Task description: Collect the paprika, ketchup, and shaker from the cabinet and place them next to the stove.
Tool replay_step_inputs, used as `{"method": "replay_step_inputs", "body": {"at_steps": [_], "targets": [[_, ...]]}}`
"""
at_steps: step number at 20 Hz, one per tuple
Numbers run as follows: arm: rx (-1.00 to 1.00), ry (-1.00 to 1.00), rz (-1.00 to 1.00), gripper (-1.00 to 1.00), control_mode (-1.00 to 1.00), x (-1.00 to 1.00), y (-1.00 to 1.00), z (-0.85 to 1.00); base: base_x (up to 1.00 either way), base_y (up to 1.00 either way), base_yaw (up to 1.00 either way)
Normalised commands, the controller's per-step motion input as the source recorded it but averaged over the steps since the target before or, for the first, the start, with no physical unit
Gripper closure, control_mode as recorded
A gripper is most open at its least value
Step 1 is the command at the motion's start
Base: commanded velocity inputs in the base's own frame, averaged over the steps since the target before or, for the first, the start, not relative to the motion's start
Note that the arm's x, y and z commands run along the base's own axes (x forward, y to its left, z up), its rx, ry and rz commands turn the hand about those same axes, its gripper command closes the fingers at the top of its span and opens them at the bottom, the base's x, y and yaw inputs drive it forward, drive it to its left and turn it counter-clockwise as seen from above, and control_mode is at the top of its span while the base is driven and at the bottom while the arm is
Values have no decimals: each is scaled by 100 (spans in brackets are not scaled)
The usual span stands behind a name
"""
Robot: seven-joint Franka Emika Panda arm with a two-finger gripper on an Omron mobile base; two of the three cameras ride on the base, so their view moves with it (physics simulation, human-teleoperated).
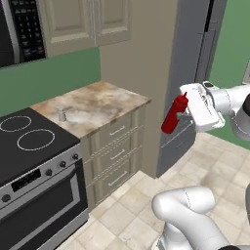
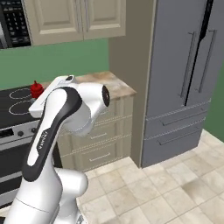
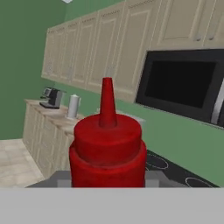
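the claw [image 1: 184, 116] is closed on the ketchup [image 1: 174, 115], held upright; the counter [image 1: 97, 103] beside the stove [image 1: 29, 141], where the shaker [image 1: 62, 114] stands, lies far left.

The white arm with its dark joint band [image 2: 57, 127] rises from the lower left and hides part of the countertop and drawers. Above its upper link peeks the red nozzled top of the slim ketchup bottle [image 2: 36, 89]. Beige drawers [image 2: 101, 146] sit under a marbled tan countertop [image 2: 114, 85], beside a tall grey refrigerator [image 2: 183, 78] on pale floor tiles [image 2: 166, 192].
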Motion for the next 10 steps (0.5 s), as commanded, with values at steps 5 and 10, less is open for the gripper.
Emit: {"method": "replay_step_inputs", "body": {"at_steps": [5,10], "targets": [[0,0,0,100,100,0,0,0,58,0,28],[0,0,0,100,100,0,0,0,62,-2,28]]}}
